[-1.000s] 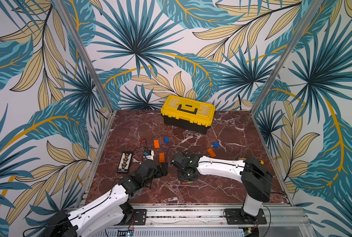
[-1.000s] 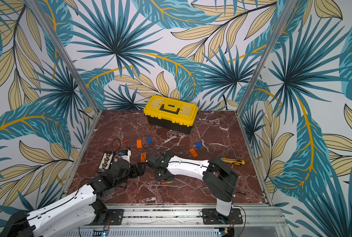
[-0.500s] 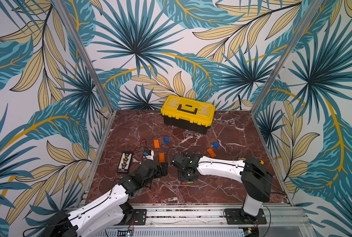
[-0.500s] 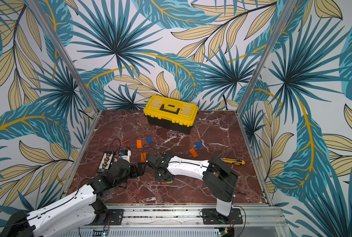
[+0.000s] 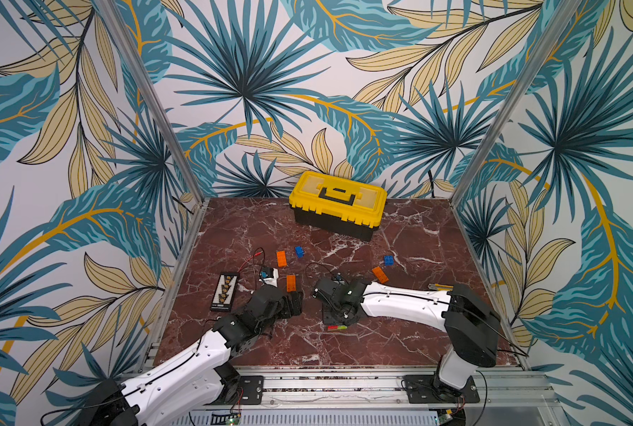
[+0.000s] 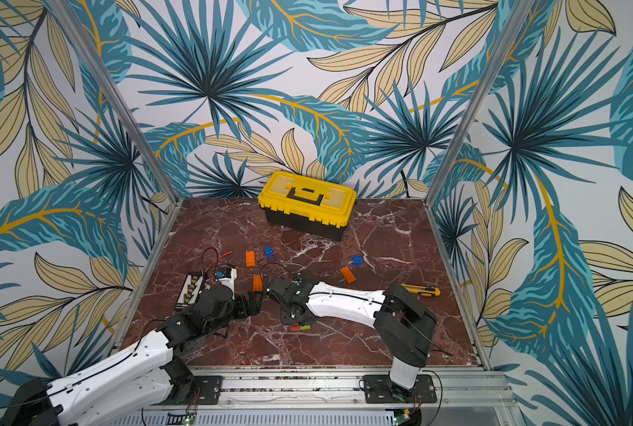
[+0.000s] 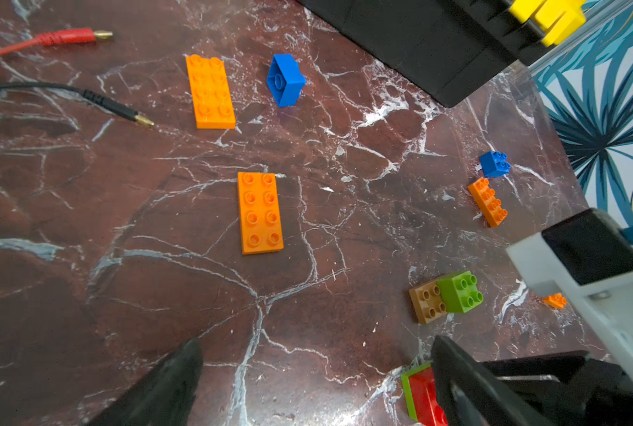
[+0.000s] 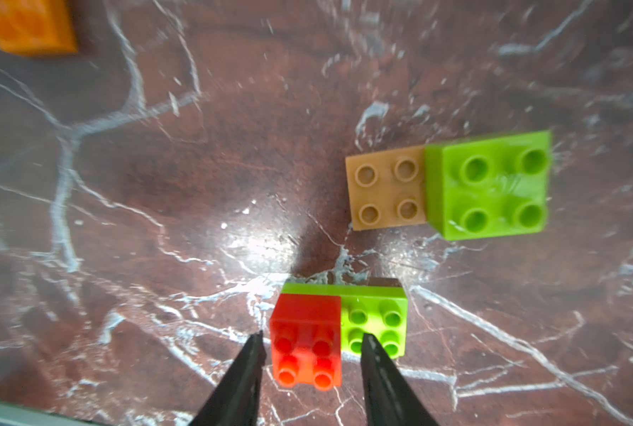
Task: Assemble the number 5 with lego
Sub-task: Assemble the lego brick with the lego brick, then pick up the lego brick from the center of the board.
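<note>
In the right wrist view a red lego brick [image 8: 305, 339] sits on a lime green one [image 8: 376, 321]. My right gripper [image 8: 311, 341] straddles the red brick, open, with a thin gap on each side. A tan brick [image 8: 385, 188] joined to a second lime green brick [image 8: 488, 184] lies just beyond. My left gripper [image 7: 317, 346] hovers wide open and empty over bare marble, its right finger beside the red brick [image 7: 422, 396]. Orange oblongs [image 7: 259, 212] [image 7: 210, 92] [image 7: 488, 201] and blue bricks [image 7: 285, 79] [image 7: 495, 164] lie loose further out.
A yellow-and-black toolbox [image 5: 337, 204] stands at the back of the marble table [image 5: 411, 339]. A utility knife [image 6: 420, 290] lies by the right arm. At the left are a black strip board [image 5: 225, 291] and red [image 7: 68, 37] and black [image 7: 116, 108] probe leads.
The right gripper's jaws have parted slightly and let go of the red brick. The right arm has shifted slightly to the right, the left arm has hardly moved, and the left gripper has stayed wide open.
</note>
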`<move>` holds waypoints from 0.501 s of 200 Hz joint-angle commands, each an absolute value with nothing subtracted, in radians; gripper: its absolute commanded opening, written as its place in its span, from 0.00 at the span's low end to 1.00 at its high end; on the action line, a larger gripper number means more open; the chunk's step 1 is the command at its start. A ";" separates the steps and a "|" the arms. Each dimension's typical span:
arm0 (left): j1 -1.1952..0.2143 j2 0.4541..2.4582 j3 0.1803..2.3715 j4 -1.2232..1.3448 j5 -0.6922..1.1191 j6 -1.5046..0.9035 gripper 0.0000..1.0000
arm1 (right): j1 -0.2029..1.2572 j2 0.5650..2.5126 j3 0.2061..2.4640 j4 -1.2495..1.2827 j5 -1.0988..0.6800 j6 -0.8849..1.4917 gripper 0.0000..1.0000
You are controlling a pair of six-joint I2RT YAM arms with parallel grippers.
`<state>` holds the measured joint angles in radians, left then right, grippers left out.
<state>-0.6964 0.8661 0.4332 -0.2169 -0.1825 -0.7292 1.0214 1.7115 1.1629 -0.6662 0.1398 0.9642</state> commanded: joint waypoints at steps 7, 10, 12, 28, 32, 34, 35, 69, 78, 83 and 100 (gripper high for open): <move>-0.691 0.877 0.507 -0.199 -0.132 -0.682 1.00 | 1.006 1.587 1.116 -0.630 0.245 0.967 0.55; -0.690 0.879 0.510 -0.194 -0.125 -0.679 1.00 | 1.003 1.575 1.106 -0.628 0.254 0.970 0.56; -0.690 0.881 0.512 -0.193 -0.120 -0.678 1.00 | 1.000 1.565 1.099 -0.627 0.262 0.971 0.56; -0.691 0.913 0.538 -0.175 -0.072 -0.669 1.00 | 0.967 1.484 1.037 -0.626 0.317 0.993 0.62; -0.692 0.925 0.549 -0.176 -0.065 -0.666 1.00 | 0.952 1.459 1.016 -0.627 0.328 0.997 0.64; -0.692 0.930 0.555 -0.178 -0.065 -0.666 1.00 | 0.945 1.448 1.006 -0.626 0.333 0.997 0.64; -0.692 0.932 0.559 -0.179 -0.049 -0.667 1.00 | 0.940 1.442 1.001 -0.626 0.334 0.998 0.64; -0.713 1.068 0.685 -0.218 0.049 -0.644 1.00 | 0.703 1.264 0.792 -0.588 0.270 0.952 0.68; -0.729 1.108 0.722 -0.226 0.059 -0.631 1.00 | 0.623 1.224 0.751 -0.589 0.241 0.921 0.68; -0.741 1.129 0.746 -0.234 0.062 -0.624 1.00 | 0.591 1.205 0.733 -0.592 0.241 0.898 0.68; -0.776 1.208 0.827 -0.268 0.085 -0.602 1.00 | 0.466 1.171 0.684 -0.613 0.227 0.841 0.68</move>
<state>-0.7345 1.1324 0.7143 -0.2249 0.0196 -0.6537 0.5907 1.2190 0.7525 -0.5884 0.2558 0.9367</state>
